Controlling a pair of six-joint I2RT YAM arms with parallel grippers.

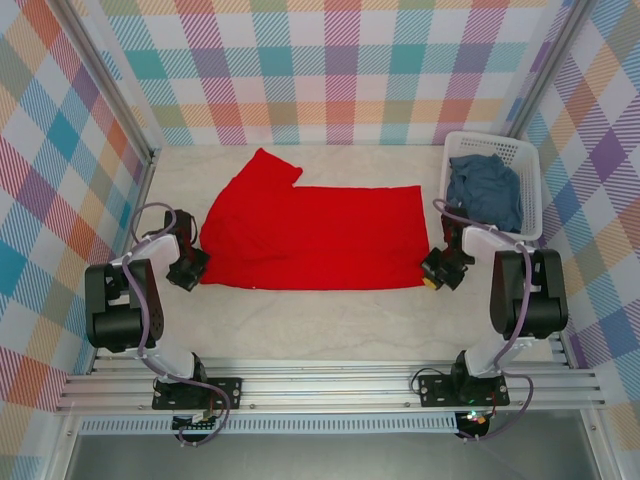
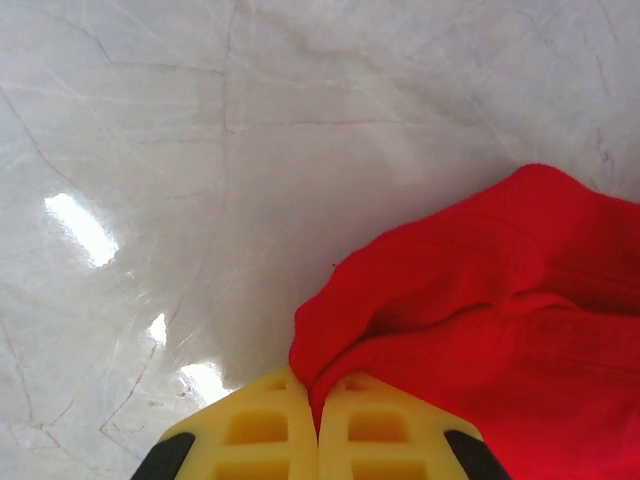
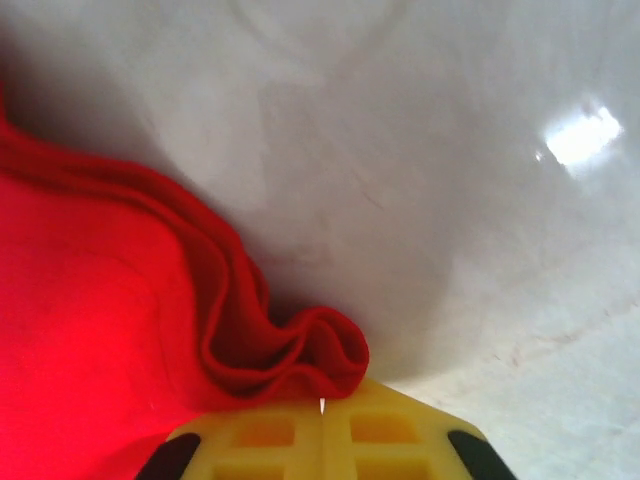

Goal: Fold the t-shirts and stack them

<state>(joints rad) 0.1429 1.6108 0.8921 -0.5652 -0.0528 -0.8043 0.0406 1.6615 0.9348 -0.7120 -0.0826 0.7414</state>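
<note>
Left gripper (image 1: 188,268) and right gripper (image 1: 440,270) each pinch a near corner of the red shirt (image 1: 310,235), so the fold probably needs both lifted together.

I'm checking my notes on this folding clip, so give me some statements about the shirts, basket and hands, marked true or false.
1. The red t-shirt lies spread on the table. True.
2. The blue-grey t-shirt lies on the table too. False: it sits in the white basket.
3. The left hand and right hand are each shut on the red t-shirt's near edge. True.
4. The basket stands at the far left. False: far right.
</note>
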